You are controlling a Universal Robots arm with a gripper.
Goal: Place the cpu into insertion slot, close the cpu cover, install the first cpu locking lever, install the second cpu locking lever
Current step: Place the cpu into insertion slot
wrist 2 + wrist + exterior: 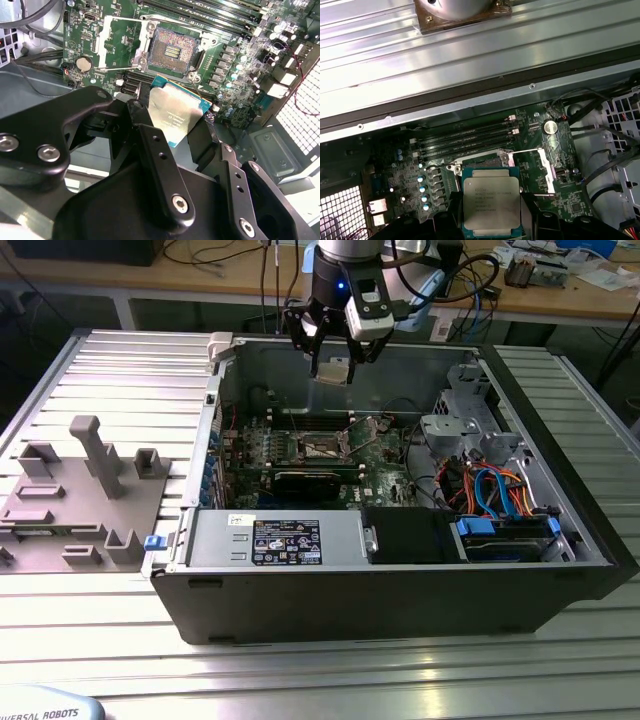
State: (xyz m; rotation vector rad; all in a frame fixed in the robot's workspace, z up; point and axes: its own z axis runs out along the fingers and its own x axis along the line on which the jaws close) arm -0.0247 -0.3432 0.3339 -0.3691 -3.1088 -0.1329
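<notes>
My end effector (pixel 333 370) is pinching the cpu (pixel 175 112) by two opposite edges, metal top facing the wrist. I'm holding it in the air over the open case (pixel 300 590). In the exterior view the slot (pixel 322 447) lies toward 6 o'clock from my fingertips, well apart from the chip. In the second wrist view the slot (pixel 173 48) is bare and the cover (pixel 102 45) is swung open beside it, so nothing blocks the way in.

To do this well, I judge I should keep the chip level and square its edges to the slot's rim before descending. Then I should come straight down without sliding sideways, since the contacts probably bend easily. I should let go only once it sits flat.
</notes>
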